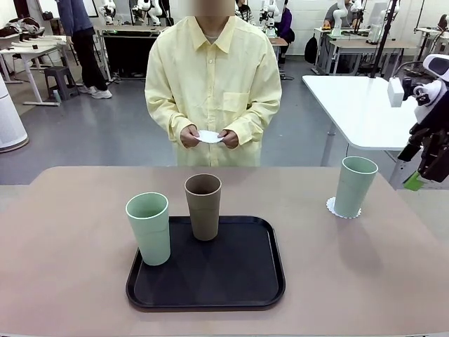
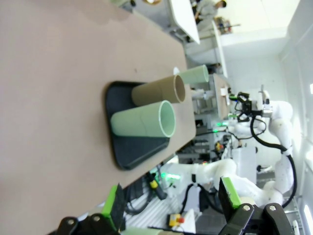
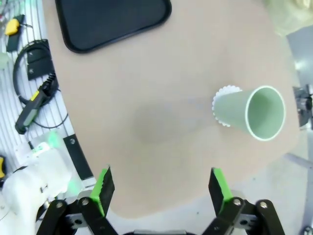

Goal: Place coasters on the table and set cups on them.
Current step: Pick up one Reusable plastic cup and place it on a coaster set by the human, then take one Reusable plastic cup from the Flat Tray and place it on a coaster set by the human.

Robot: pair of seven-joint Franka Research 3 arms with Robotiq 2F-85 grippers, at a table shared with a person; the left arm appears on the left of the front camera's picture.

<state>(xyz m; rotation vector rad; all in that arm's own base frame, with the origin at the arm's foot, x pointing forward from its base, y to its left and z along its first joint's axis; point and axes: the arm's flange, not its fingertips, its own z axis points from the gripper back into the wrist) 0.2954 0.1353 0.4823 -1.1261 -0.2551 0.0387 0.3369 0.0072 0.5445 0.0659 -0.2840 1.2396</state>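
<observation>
A pale mint cup stands upright on a lacy white coaster at the far right of the beige table; the right wrist view looks down on this cup and coaster. A second mint cup and a brown cup stand on the black tray; the left wrist view shows them too, mint and brown. The person holds another white coaster in both hands. My right gripper is open above the table's edge. My left gripper is open, off the table.
The black tray lies at the table's middle front. A white table stands behind at the right. My right arm hangs at the picture's right edge. Cables and control devices lie on the ribbed metal bench beside the table.
</observation>
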